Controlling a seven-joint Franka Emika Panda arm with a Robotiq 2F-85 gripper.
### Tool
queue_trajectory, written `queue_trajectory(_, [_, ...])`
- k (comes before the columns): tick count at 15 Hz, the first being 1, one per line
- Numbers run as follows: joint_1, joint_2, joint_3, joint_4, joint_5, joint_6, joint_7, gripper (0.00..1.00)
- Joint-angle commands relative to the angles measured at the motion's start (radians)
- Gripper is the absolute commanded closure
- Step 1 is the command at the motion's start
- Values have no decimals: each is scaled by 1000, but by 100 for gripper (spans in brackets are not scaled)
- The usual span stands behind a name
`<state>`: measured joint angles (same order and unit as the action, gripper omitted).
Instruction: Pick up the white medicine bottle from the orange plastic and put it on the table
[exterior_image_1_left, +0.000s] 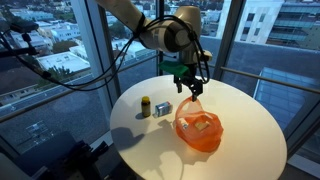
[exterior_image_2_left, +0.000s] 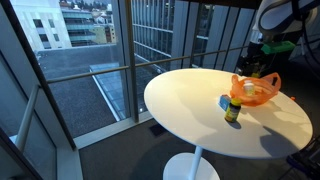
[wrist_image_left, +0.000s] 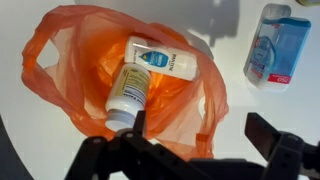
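the gripper (wrist_image_left: 190, 147) hangs open above the bottle (wrist_image_left: 130, 92) at frame centre. closing could snag the loose bag (wrist_image_left: 60, 70) instead.

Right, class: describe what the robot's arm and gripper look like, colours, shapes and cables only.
The arm is built of rounded white and grey segments. Black cables loop loosely from it. The gripper is black and blocky, with bright green fittings beside it. No markings are legible.
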<state>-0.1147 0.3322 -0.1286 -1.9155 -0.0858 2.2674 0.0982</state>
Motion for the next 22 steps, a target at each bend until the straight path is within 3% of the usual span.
queue_trajectory(1, [-26,38,-8,29,43,15,-3,0])
queue_trajectory(10, [-73,118,-15,59,133,62,-4,0])
queue_trajectory(22, [-94,217,-34,158,139,92,10,0])
